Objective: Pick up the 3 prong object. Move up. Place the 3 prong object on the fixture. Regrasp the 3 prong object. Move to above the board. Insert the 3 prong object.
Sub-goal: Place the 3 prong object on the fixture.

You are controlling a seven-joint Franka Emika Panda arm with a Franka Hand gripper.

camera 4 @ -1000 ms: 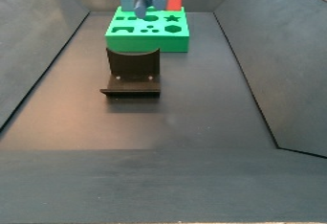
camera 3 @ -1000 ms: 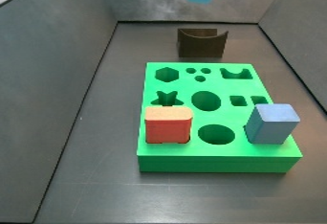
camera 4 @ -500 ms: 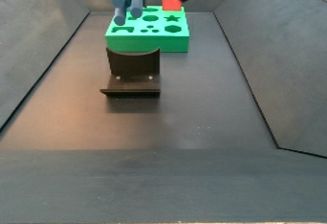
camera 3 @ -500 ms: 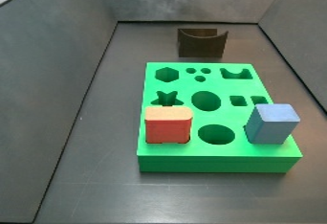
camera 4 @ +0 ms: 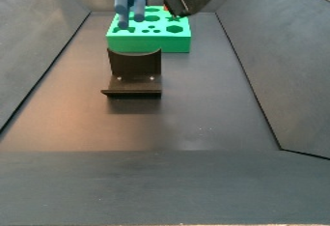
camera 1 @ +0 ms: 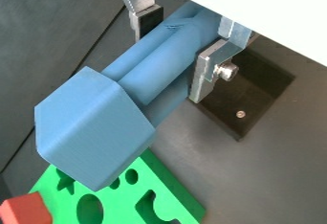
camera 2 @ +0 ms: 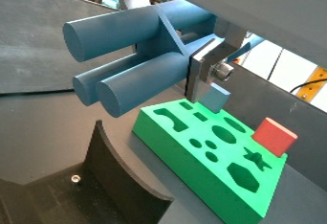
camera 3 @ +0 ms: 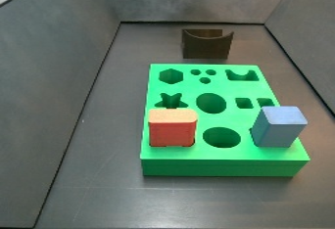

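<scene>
Gripper point(camera 1: 173, 38): clamping the 3 prong object point(camera 1: 121, 99), hanging above the board point(camera 4: 149, 33).
Fixture point(camera 4: 133, 72): standing near the board, unoccupied.

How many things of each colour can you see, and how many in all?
Blue: 2, the 3 prong object held in the gripper and the cube.
Red: 1, the block.
Green: 1, the board.
Dark: 1, the fixture.
Total: 5.

The gripper point(camera 1: 179, 38), seen in a wrist view, has flat silver plate fingers point(camera 1: 208, 70) with dark pads, fastened by a round silver screw.
</scene>
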